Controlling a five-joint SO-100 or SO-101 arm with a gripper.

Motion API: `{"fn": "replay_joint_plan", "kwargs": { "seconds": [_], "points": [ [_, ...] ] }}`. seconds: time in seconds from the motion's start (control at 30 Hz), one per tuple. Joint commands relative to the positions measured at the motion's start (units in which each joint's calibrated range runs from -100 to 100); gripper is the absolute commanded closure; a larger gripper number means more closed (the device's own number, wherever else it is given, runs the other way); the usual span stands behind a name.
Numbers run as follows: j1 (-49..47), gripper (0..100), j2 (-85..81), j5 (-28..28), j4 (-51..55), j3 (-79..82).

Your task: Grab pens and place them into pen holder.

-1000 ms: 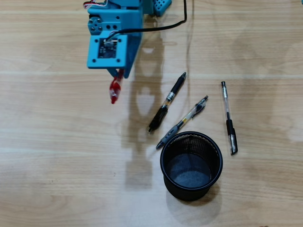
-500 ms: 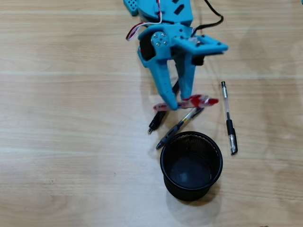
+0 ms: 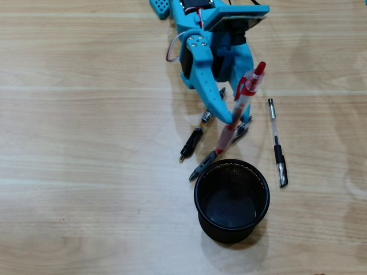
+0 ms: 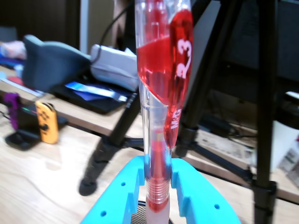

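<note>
In the overhead view the blue gripper [image 3: 234, 117] is reaching down from the top centre of the frame, its two fingers pinching the red and clear pen [image 3: 242, 102] near the middle of its barrel. The pen is tilting steeply, its red cap end pointing toward the upper right and its tip sitting just above the upper rim of the pen holder [image 3: 231, 200], which is standing upright in the lower centre on the wooden table [image 3: 74, 172]. The holder is looking empty inside.

Other pens are crowding the space right under the gripper. The black pen [image 3: 192, 142] is lying diagonally to the left of the held pen, its upper part hidden by the arm. The grey and clear pen [image 3: 204, 165] is lying diagonally too, its lower end just beside the holder's upper-left rim and its middle crossing beneath the held pen. The clear pen with black cap [image 3: 277, 143] is lying nearly vertical at the right, apart from the others and near the holder's upper-right side.

In the wrist view the red and clear pen [image 4: 161, 98] is rising upright through the centre of the frame, clamped between the blue fingers [image 4: 122, 196] at the bottom edge. Behind it, dark tripod legs [image 4: 117, 135] are standing on the table, and an orange game controller [image 4: 46, 122] is sitting at the left.
</note>
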Motion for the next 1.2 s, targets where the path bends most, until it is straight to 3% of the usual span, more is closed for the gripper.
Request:
{"fn": "replay_joint_plan", "kwargs": {
  "seconds": [0.0,0.93,1.17],
  "points": [
    [0.4,98,-0.2,-2.9,-1.7,-0.8],
    [2.2,98,24.7,-8.3,-2.5,-17.9],
    [1.8,85,24.0,-8.0,-1.9,-18.1]
  ]
}}
